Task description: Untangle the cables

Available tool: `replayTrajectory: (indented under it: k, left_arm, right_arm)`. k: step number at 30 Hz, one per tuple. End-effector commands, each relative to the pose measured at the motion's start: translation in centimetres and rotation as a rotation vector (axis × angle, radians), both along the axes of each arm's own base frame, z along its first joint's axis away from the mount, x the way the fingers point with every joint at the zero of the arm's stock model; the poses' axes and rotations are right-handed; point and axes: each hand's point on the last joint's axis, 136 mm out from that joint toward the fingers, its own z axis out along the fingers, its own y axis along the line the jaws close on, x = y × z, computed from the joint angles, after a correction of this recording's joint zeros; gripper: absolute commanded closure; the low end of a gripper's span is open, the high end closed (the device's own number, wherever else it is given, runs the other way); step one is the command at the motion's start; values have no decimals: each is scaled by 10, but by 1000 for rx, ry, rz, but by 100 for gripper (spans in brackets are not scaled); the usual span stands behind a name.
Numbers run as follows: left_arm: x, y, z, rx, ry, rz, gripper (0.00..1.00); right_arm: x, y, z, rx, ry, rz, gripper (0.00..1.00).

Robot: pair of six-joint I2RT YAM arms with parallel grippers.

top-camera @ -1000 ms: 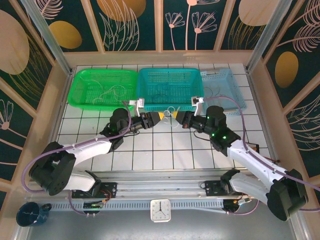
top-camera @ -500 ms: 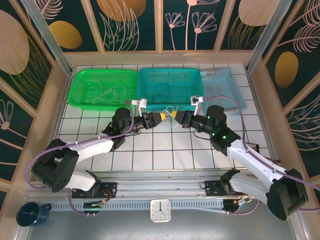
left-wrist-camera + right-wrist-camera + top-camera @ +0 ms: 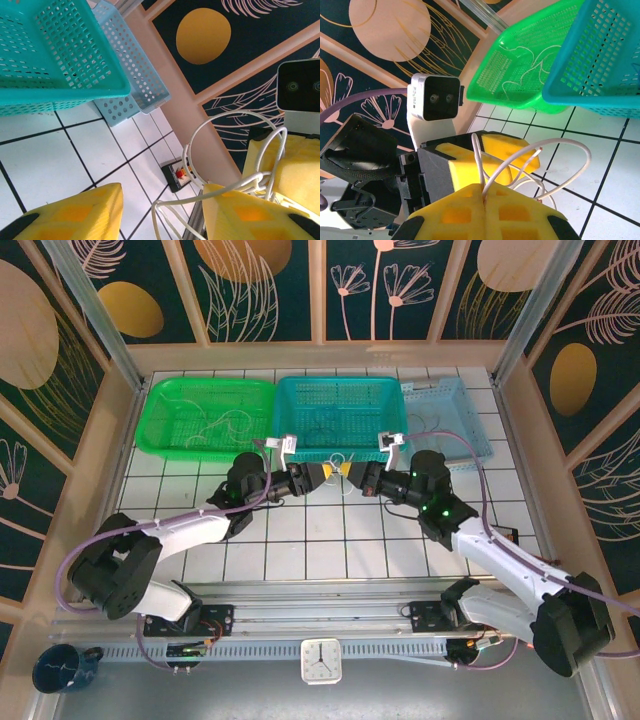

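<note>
A small tangle of cream-white cables (image 3: 340,462) hangs between my two grippers over the tiles in front of the teal basket. My right gripper (image 3: 484,194) is shut on the white cables (image 3: 520,160), which rise from its closed yellow pads and loop outward. My left gripper (image 3: 160,202) is open, its yellow fingers (image 3: 65,212) wide apart, and a cable loop (image 3: 192,145) drapes over its right finger. In the top view the left gripper (image 3: 322,473) and right gripper (image 3: 350,472) nearly touch tip to tip.
Three baskets line the back: green basket (image 3: 165,400) with cream wires, teal basket (image 3: 340,388), and pale blue basket (image 3: 470,425) with a few wires. A small black box with a red button (image 3: 179,174) lies on the tiles at the right.
Both grippers have edged toward each other, narrowing the gap around the cable tangle. The tangle stays between them.
</note>
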Motion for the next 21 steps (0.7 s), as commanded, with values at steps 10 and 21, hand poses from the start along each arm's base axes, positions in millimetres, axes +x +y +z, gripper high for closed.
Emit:
replayTrajectory:
  k: [10,21]
  left_arm:
    - [-5,-4,31,-58,-135,-35,53]
    - [-10,3,44,-83,-177,-16,100]
  right_arm:
    - [1,6,24,41,-51,16,100]
    - [12,0,10,-5,-27,-50,100]
